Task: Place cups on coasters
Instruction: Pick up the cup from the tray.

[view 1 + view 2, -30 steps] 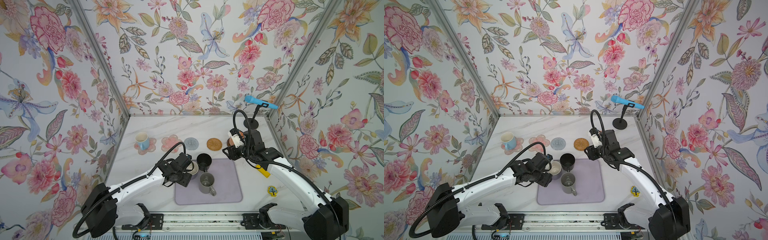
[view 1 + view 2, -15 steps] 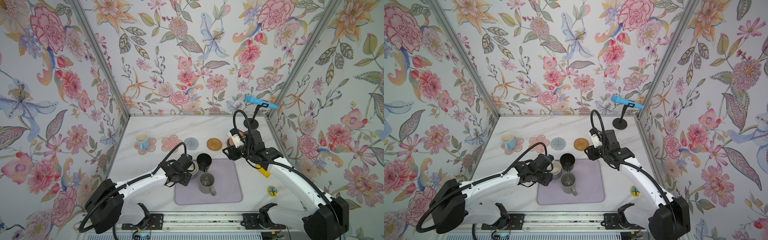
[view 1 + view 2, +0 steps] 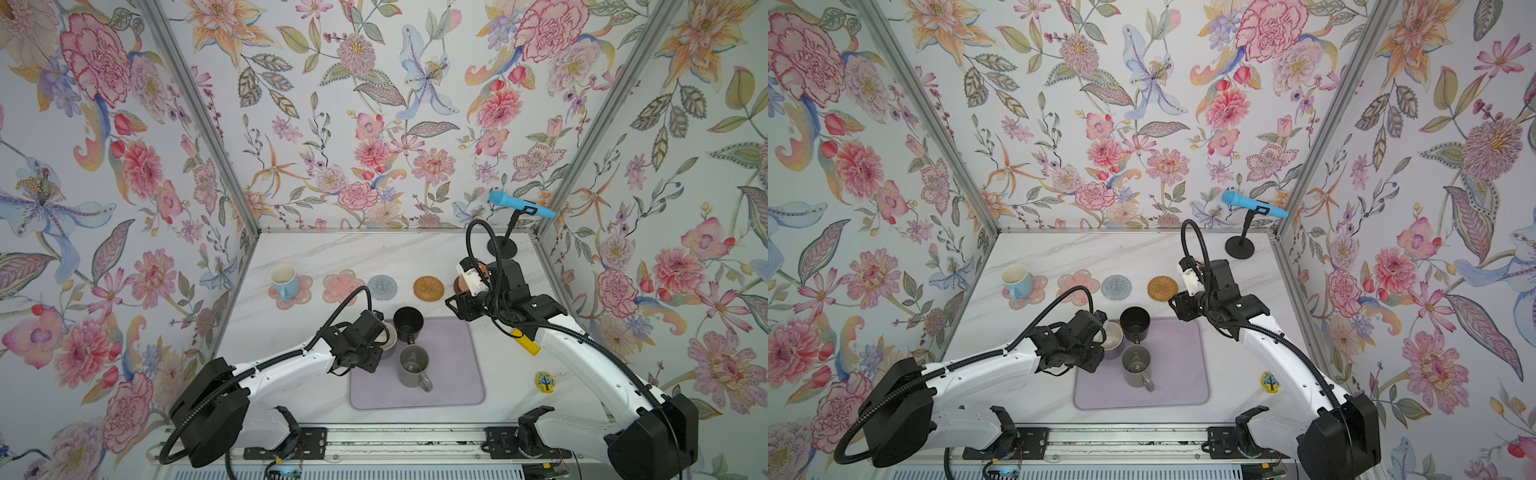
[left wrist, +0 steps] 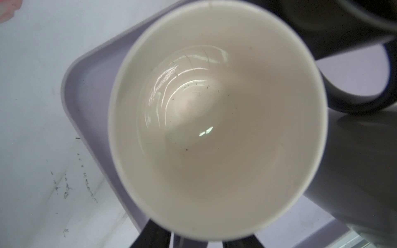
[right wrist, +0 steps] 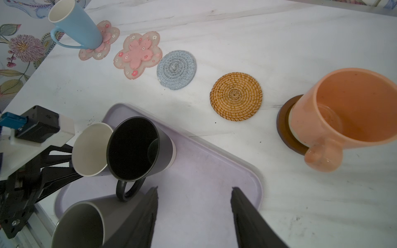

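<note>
On the lilac mat's (image 3: 453,374) corner nearest the left arm stands the purple mug (image 3: 388,337), upright, with its rim against the black mug (image 3: 408,323) and the grey mug (image 3: 412,365) just beside it. Your left gripper (image 5: 67,165) has a finger on either side of the handle, below the rim; whether it is clamped cannot be told. Confirm a firm hold, then lift straight up so that neither neighbour is dragged along. Carry the mug to the empty flower coaster (image 3: 343,286), one of the free ones; the grey disc (image 3: 382,286) and woven disc (image 3: 428,287) lie to its right. Set it down centred and level. Your right gripper (image 5: 194,190) hovers over the mat, jaws apart and empty: hold it clear.
</note>
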Controlling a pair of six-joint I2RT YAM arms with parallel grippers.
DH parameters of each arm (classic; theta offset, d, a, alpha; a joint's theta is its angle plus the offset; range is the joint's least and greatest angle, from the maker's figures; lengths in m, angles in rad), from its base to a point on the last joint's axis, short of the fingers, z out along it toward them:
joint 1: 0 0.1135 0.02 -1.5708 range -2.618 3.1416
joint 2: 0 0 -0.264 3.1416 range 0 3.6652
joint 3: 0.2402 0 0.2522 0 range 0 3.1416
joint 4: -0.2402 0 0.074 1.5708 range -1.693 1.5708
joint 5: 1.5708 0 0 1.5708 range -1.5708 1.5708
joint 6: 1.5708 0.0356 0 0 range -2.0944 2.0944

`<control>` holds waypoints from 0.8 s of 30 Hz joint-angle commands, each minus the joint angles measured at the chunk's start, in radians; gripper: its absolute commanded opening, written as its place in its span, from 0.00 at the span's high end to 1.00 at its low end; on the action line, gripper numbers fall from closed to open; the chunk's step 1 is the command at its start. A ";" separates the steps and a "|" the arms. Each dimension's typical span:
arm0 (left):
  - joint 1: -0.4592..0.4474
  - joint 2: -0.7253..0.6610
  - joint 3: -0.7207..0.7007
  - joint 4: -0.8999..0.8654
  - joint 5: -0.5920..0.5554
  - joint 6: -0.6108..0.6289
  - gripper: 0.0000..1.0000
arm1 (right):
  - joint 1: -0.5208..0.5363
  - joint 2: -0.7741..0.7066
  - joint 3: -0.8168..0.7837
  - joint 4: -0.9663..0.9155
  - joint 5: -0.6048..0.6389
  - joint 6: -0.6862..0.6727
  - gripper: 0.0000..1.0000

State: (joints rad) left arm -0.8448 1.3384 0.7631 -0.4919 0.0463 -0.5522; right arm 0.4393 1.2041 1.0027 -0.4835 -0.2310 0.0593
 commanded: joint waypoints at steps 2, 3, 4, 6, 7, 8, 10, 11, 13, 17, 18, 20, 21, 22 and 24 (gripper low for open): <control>-0.011 -0.011 -0.016 0.004 -0.008 -0.006 0.69 | 0.006 0.001 0.035 -0.020 0.007 -0.004 0.43; -0.010 -0.015 -0.020 0.006 -0.010 -0.010 0.70 | 0.006 0.000 0.036 -0.020 0.008 -0.003 0.43; -0.010 -0.020 -0.022 0.004 -0.009 -0.012 0.71 | 0.006 0.000 0.036 -0.019 0.009 0.000 0.43; -0.010 -0.035 -0.029 0.006 -0.010 -0.015 0.77 | 0.006 -0.003 0.032 -0.019 0.016 0.002 0.43; -0.011 -0.041 -0.032 0.005 -0.011 -0.018 0.78 | 0.006 -0.001 0.030 -0.019 0.021 0.003 0.43; -0.010 -0.049 -0.034 0.006 -0.012 -0.018 0.80 | 0.006 -0.001 0.028 -0.019 0.025 0.003 0.43; -0.011 -0.053 -0.036 0.006 -0.012 -0.014 0.85 | 0.006 0.004 0.027 -0.020 0.028 0.005 0.43; -0.011 -0.051 -0.037 0.002 -0.015 -0.010 0.86 | 0.006 0.007 0.029 -0.019 0.027 0.005 0.43; -0.011 -0.040 -0.034 -0.008 -0.020 -0.005 0.93 | 0.006 0.015 0.035 -0.019 0.026 0.008 0.43; -0.011 -0.034 -0.037 -0.011 -0.022 -0.005 1.00 | 0.006 0.022 0.040 -0.019 0.026 0.006 0.43; -0.010 -0.037 -0.040 -0.008 -0.020 -0.003 1.00 | 0.006 0.023 0.040 -0.019 0.028 0.005 0.43; -0.009 -0.043 -0.040 -0.012 -0.023 -0.003 1.00 | 0.006 0.025 0.041 -0.020 0.028 0.005 0.43; -0.010 -0.046 -0.040 -0.013 -0.025 -0.003 1.00 | 0.006 0.027 0.042 -0.019 0.028 0.005 0.43; -0.011 -0.048 -0.040 -0.014 -0.025 -0.005 1.00 | 0.006 0.028 0.043 -0.019 0.027 0.005 0.43; -0.011 -0.055 -0.041 -0.014 -0.023 -0.008 1.00 | 0.006 0.031 0.045 -0.020 0.026 0.007 0.43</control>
State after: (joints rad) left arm -0.8474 1.3079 0.7372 -0.4858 0.0448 -0.5644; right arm 0.4393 1.2240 1.0138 -0.4870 -0.2165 0.0605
